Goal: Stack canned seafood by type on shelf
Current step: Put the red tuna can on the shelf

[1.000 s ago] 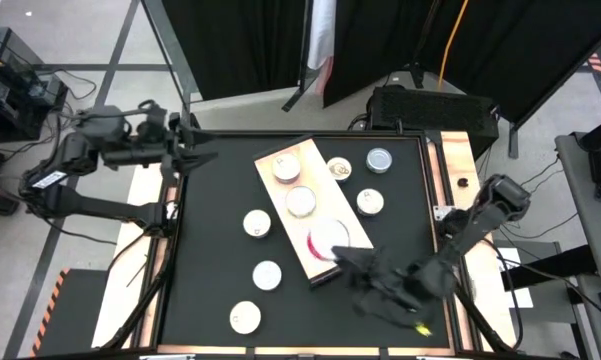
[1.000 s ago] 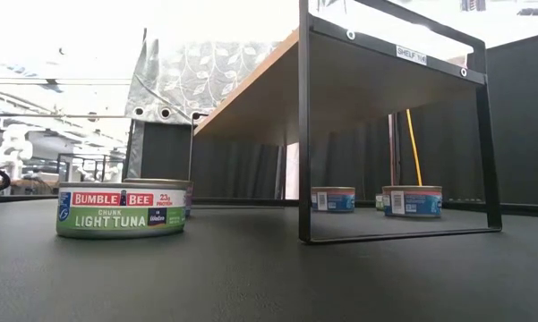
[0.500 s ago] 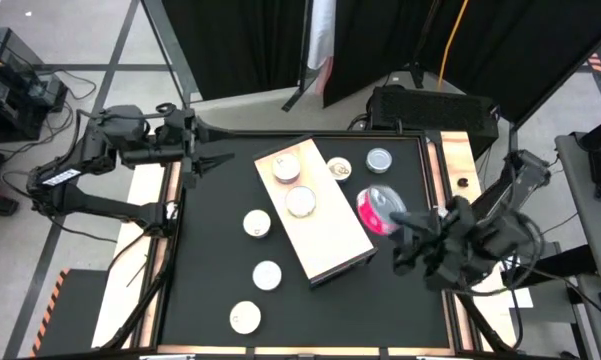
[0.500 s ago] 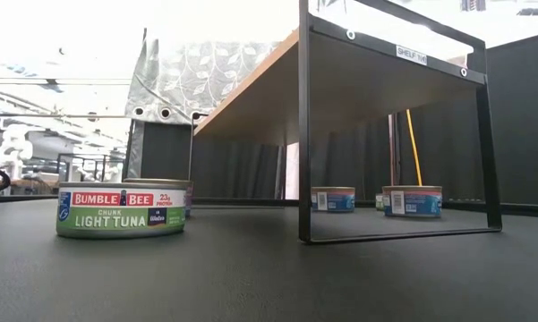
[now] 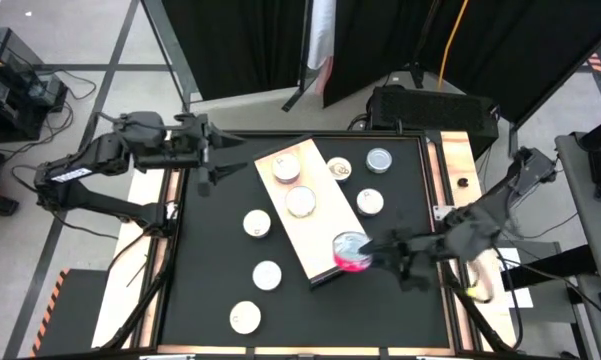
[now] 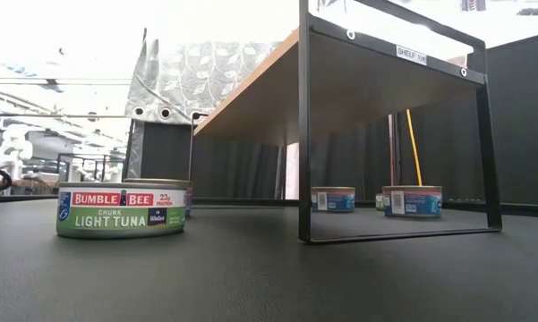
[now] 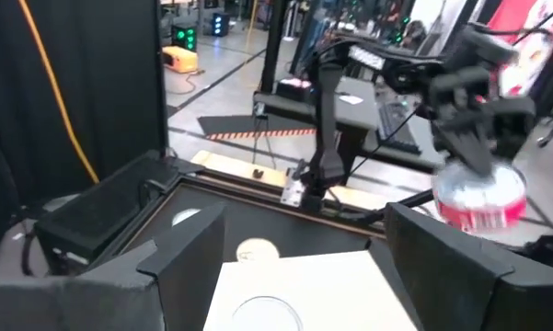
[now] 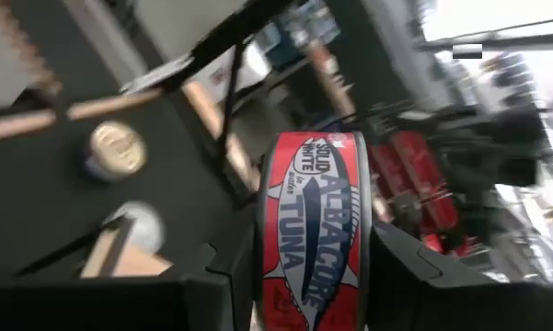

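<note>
One red-labelled round albacore tuna tin (image 5: 351,250) pinched between right gripper (image 5: 380,252) fingers, hovering over near end of pale wooden shelf board (image 5: 332,240). Placing step, apparently; next calls for levelling and lowering onto shelf. Tin somewhat tilted, lid facing mostly up. Left gripper (image 5: 208,160) spread, empty, just beyond shelf's far end.

Shelf (image 5: 315,215) mid-frame: two tins (image 5: 292,183) crowd upper end, lower half bare except right end effector (image 5: 365,253) w/ red tin (image 5: 350,250) over lower-right corner. Surface (image 5: 210,290) lower-left: three loose tins (image 5: 257,255), gaps between.
</note>
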`<state>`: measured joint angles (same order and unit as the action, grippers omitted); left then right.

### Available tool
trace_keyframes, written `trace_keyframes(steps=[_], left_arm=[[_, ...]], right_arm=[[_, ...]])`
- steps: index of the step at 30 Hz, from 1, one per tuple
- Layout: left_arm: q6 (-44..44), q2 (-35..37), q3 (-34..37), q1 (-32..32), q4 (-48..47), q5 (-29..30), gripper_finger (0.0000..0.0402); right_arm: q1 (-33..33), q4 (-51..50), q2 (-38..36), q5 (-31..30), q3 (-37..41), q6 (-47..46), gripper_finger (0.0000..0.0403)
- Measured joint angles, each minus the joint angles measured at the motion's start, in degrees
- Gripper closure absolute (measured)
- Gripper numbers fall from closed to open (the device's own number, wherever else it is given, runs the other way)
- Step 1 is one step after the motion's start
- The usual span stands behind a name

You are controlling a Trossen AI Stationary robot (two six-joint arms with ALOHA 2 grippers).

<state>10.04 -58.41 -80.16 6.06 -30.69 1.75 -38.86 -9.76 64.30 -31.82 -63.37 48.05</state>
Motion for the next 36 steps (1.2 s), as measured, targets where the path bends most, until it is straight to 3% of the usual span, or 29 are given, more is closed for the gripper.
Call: trace_keyframes(steps=[6,15,29,36], left_arm=[[-0.1,-3.6,0.0,-0.7,0.4,0.6,0.011],[-0.4,-5.7,0.0,-1.0,0.4,0.7,0.011],[-1.5,-5.7,0.0,-0.9,0.3,1.6,0.011],[-1.5,-5.7,0.0,-0.9,0.3,1.8,0.011]], right_arm=[[6.7,-0.3,8.7,0.0,0.0,2.1,0.0268],[11.8,-4.5,17.2,0.2,0.0,-3.6,0.0268],[13.6,-7.3,18.9,0.5,0.0,-8.6,0.0266],[14.3,-8.0,19.1,2.2,0.0,-9.7,0.023]])
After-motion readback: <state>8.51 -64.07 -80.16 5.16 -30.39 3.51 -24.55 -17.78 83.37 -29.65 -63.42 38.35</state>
